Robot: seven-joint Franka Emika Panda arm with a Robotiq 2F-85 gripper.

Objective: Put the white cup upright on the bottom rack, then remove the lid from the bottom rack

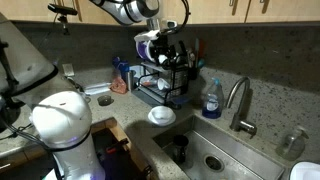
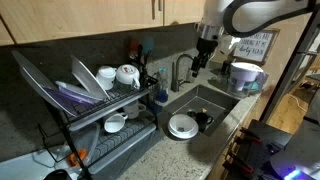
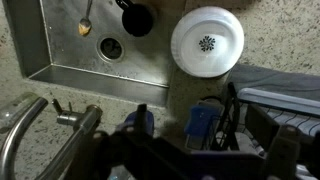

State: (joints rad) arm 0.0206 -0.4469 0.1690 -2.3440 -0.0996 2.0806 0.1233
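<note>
Black wire makes up the dish stand at the left end of the worktop [image 2: 150, 165], with plates [image 2: 85, 80] leaning in its upper tier. Below them is the bottom rack [image 2: 100, 148] with its dark tray, and on it sits the white cup [image 2: 115, 123]. From here I can tell that the cup lies on its side. I cannot pick out a lid on that tier.

Further right, a round white disc [image 2: 182, 126] rests on the worktop at the corner of the sink [image 2: 205, 100]. It could be a lid or a shallow dish. The wrist view looks straight down on it and shows a small pattern at its centre. Behind the sink rises the tap [image 2: 180, 68].

Above the worktop hangs the arm [image 2: 250, 15]. Its jaws are spread wide with nothing between them, high up beside the rack.

I judge that neither step is in hand yet, and that the cup comes first. The next move calls for swinging the arm left and low enough to reach under the upper tier. The jaws must then close across the cup's wall without knocking the wires, so it can be turned mouth up and set on the tray. After that the lid has to be found and lifted clear.
</note>
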